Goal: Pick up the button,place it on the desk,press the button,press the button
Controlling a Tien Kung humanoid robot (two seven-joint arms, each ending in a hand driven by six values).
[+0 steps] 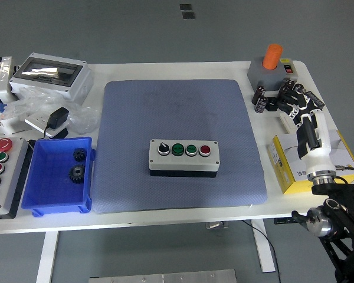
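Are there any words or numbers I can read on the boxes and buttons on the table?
No text is readable anywhere.
Grey four-button control box: no readable labels.
Yellow cardboard box: dark print on its side, too small to read.
Grey base with the orange knob: yellow and red stickers, too blurred.
Grey button panel at the left edge: nothing legible.

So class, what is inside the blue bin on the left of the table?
Two dark gears lie in the blue bin, one behind the other, toward its right side. The rest of the floor looks bare; nothing is covered.
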